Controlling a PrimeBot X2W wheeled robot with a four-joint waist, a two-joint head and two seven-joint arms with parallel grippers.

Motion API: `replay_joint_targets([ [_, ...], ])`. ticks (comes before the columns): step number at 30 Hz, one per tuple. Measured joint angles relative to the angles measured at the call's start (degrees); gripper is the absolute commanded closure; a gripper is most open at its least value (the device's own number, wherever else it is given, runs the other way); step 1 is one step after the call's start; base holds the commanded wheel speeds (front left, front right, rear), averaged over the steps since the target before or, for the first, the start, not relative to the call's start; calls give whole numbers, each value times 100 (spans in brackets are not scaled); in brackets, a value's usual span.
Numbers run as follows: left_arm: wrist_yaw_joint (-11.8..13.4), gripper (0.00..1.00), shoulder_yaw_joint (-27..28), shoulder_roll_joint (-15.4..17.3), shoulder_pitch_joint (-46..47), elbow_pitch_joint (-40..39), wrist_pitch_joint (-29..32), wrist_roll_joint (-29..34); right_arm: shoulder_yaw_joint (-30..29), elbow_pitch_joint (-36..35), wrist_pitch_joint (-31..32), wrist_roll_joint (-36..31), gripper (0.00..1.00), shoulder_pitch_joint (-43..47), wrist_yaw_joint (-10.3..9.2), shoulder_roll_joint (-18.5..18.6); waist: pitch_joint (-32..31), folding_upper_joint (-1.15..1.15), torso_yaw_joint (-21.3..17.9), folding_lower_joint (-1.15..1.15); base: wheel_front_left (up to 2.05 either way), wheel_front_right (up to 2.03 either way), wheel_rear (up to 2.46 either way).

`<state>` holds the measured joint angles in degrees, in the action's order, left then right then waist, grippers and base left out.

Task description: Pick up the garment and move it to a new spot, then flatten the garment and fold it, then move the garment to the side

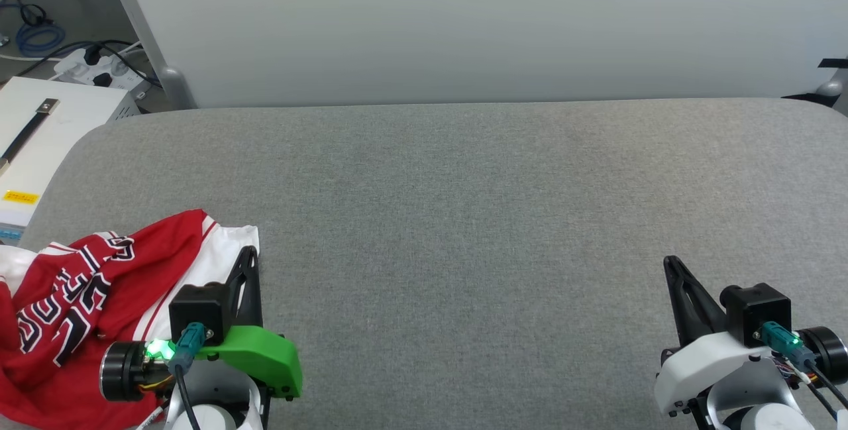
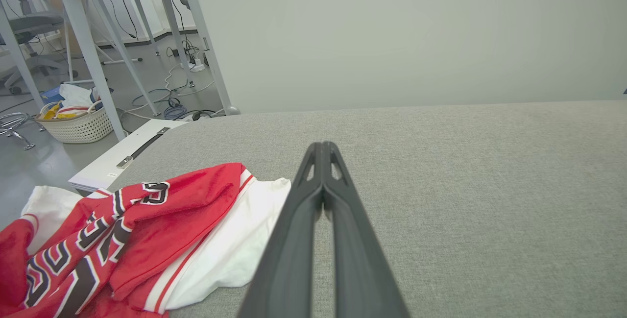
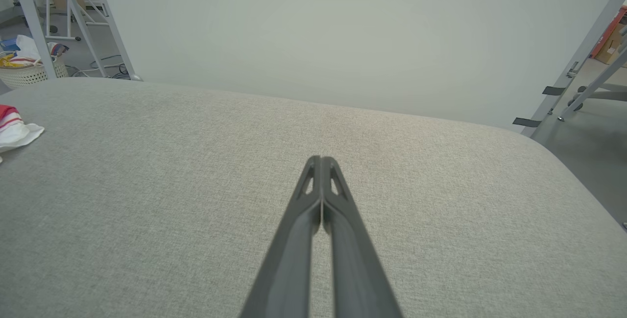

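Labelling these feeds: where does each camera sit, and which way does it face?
Head view: on the head, looking forward and down at the grey table; left gripper and right gripper, both shut, at the lower corners.
Left wrist view: on the left wrist, looking along its fingers across the table; garment at left.
Right wrist view: on the right wrist, along its fingers toward the pale wall.
Shared: all three show the garment and table.

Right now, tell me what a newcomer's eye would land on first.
The crumpled red shirt with white sleeves, heaped at the near left corner of the grey table. Then the two dark pincers, both shut and empty: left pincer by the shirt, right pincer at near right.
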<state>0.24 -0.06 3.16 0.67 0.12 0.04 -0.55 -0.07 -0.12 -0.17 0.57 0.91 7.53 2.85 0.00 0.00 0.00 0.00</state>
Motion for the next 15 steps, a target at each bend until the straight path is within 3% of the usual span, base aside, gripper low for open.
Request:
replay_joint_targets([
  [15, 0, 100, 0, 0, 0, 0, 0, 0, 0, 0, 0, 0, 100, 0, 0, 0, 0, 0, 0, 0, 0, 0, 0],
])
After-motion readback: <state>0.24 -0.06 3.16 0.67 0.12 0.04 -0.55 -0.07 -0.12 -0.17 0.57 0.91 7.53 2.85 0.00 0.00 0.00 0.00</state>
